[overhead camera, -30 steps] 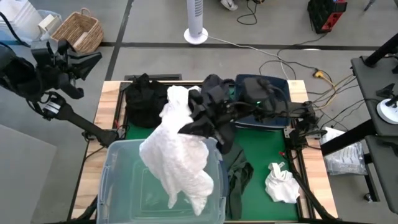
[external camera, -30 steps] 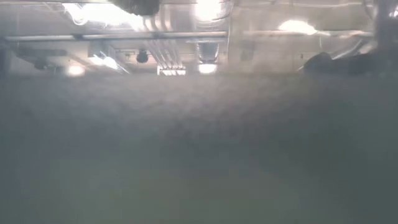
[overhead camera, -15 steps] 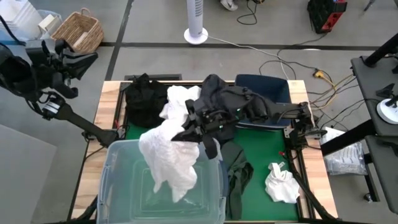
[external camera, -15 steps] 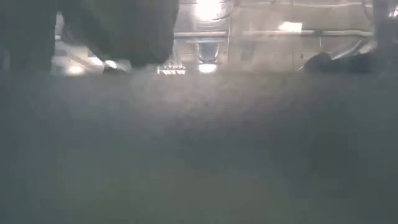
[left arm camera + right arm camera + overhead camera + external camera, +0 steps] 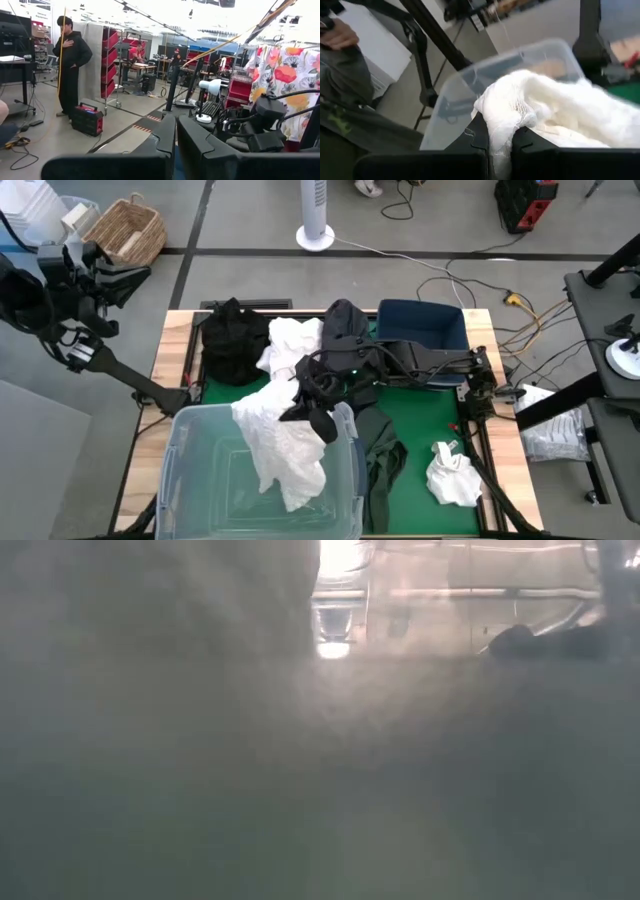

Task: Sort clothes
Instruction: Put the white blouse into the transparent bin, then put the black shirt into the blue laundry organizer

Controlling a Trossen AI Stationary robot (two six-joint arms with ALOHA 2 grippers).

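Observation:
My right gripper is shut on a white garment over the far rim of the clear plastic tub; it also shows in the right wrist view. The garment's lower part hangs inside the tub. A black pile, a white piece and a dark piece lie at the table's far side. An olive garment and a white one lie at the near right. My left gripper is shut and empty, raised beyond the table's far left corner. My right gripper pinches a bunched fold of the white garment between its two fingers. It comes from the table's right side, slanting down. The garment hangs slack below the fingers, its lower end inside the tub.
The dark blue bin stands at the far right of the green mat, under the right arm. The low view is hazed over by the tub. A person stands in the room beyond the table.
My right gripper has gone down and toward the table's near left, over the tub, keeping its hold. The white garment has come down with it, and its lower part now hangs inside the tub.

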